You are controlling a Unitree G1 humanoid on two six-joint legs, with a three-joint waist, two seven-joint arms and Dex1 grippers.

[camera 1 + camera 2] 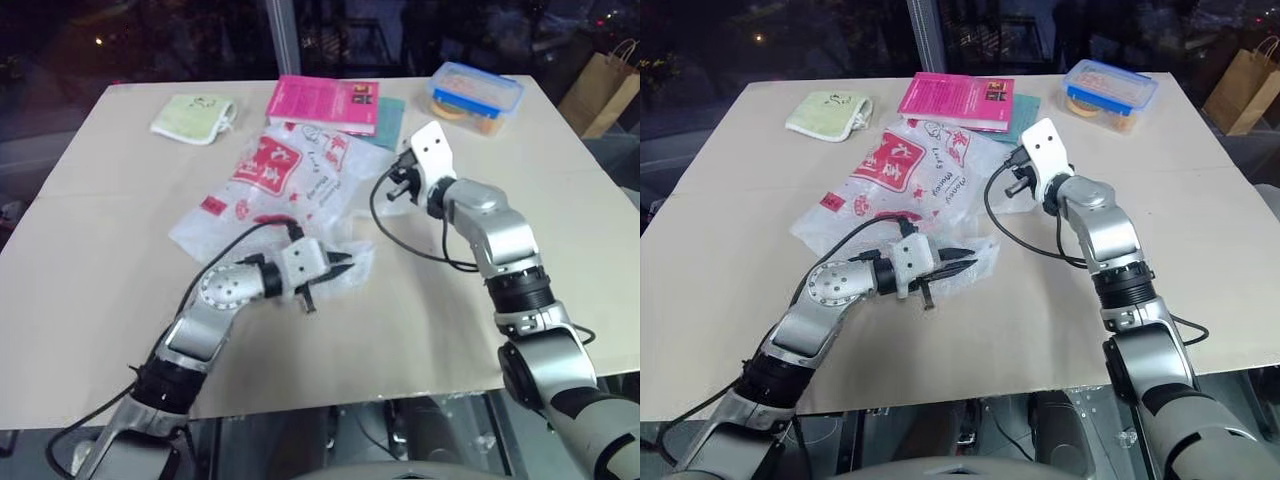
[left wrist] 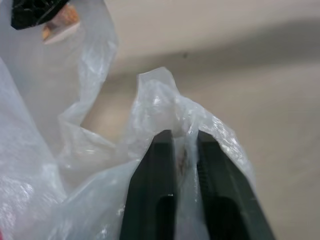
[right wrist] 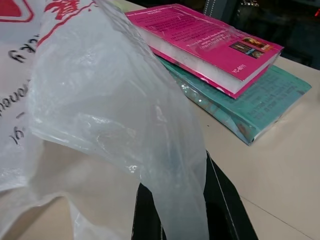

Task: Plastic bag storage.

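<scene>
Bag (image 1: 290, 185) lies crumpled mid-table (image 1: 90, 290), just in front of a pink book (image 1: 322, 102) stacked on a teal one (image 3: 260, 107). Left gripper (image 1: 335, 268) pinches its near edge; right gripper (image 1: 400, 182) is clamped on a raised fold by the books. Lidded box (image 1: 477, 97) holds something orange; what, I cannot tell.

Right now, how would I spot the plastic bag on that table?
Start at the big beige table. At its middle, in front of the pink book, lies the plastic bag. It is the only crinkly, see-through white thing there, with red printed panels.
</scene>
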